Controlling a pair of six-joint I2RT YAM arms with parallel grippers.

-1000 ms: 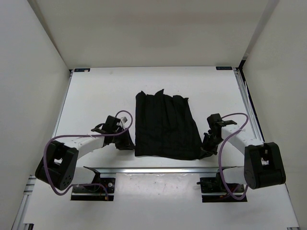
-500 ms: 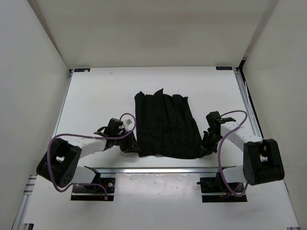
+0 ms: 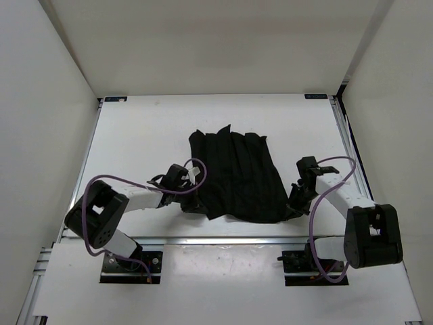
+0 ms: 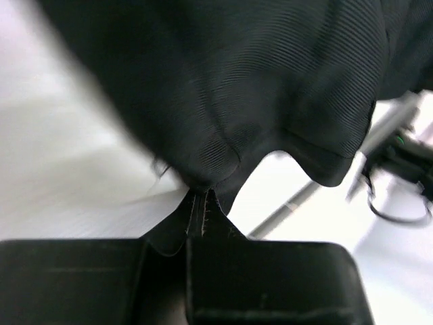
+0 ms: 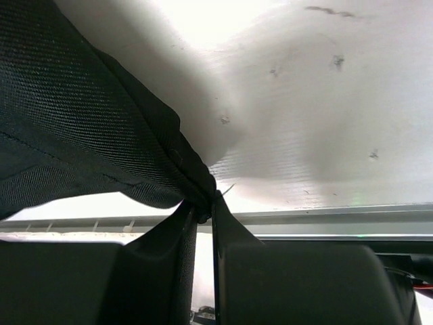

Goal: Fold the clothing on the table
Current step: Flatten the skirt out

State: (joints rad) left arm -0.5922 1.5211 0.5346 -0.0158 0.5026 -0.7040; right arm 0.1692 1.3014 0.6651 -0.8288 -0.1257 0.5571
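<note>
At near-left corner of black shirt (image 3: 237, 176), left pincer (image 3: 194, 203) has slid in from beside hem and clenched on fabric; corner now bunched, drawn inward. Right pincer (image 3: 295, 203) stays clamped on near-right corner. With 2 near corners held, arms look ready to lift hem and carry it toward far edge for 1st fold. Shirt lies mid-counter, creases running lengthwise. White counter (image 3: 135, 128), metal rail (image 3: 223, 239) along near side, plain white walls (image 3: 40, 81) around.
</note>
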